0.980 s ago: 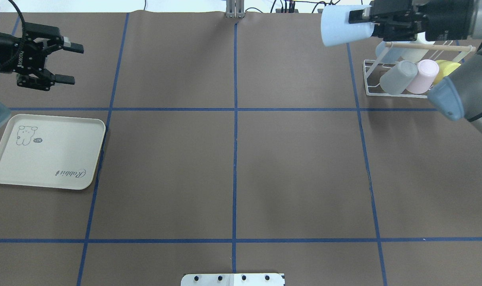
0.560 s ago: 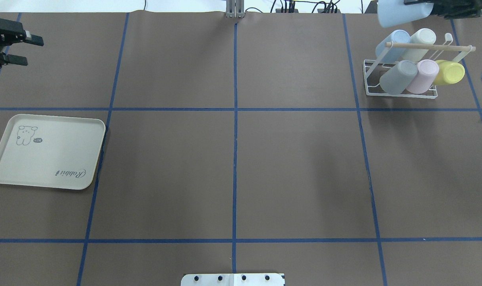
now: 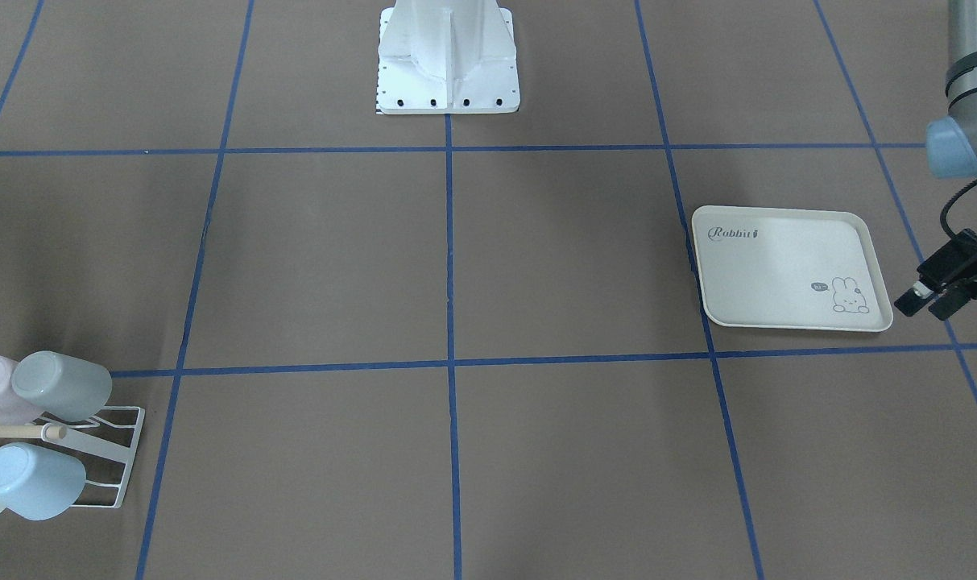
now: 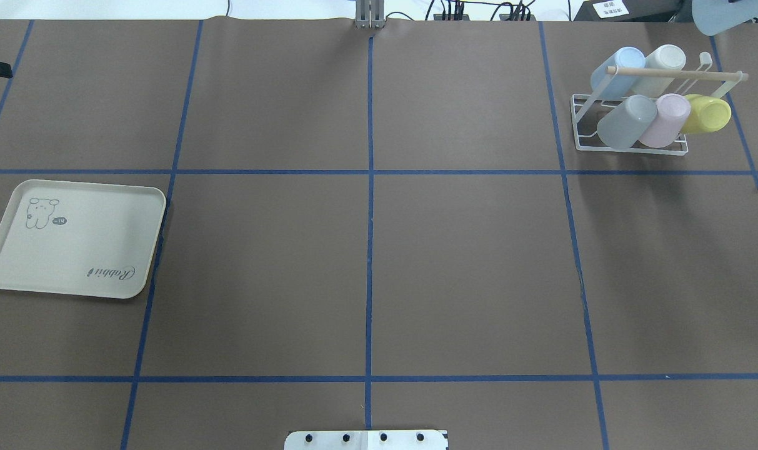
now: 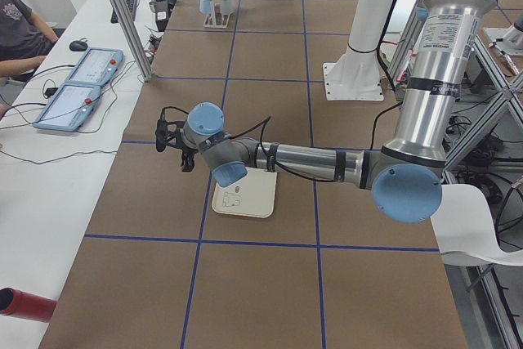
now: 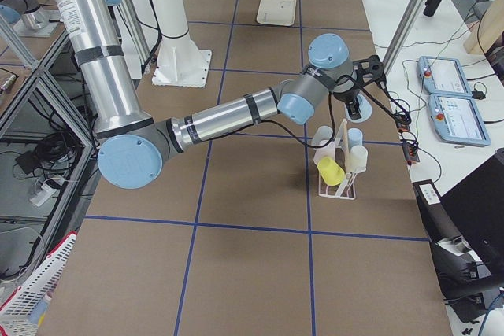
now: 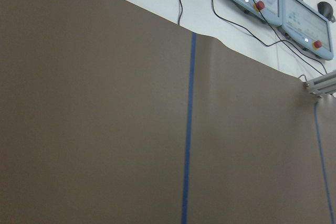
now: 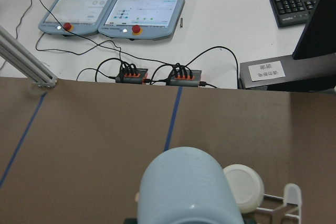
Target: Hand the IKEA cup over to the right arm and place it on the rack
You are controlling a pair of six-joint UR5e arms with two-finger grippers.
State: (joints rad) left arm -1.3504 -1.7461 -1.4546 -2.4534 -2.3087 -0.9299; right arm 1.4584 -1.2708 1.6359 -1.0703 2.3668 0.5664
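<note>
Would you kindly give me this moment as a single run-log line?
step: place pending | right gripper: shut on light blue cup, aloft near rack | left gripper: open, empty, beside tray

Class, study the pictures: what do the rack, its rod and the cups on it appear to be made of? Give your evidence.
Rack: probably white-coated metal wire, shown by thin, bent, even strands.
Rod: likely bare wood, being pale tan and matte.
Cups: probably plastic, with opaque pastel colours and a smooth satin sheen.

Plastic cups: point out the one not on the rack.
The pale blue plastic cup in the right claw; the rest sit on the white wire rack.
</note>
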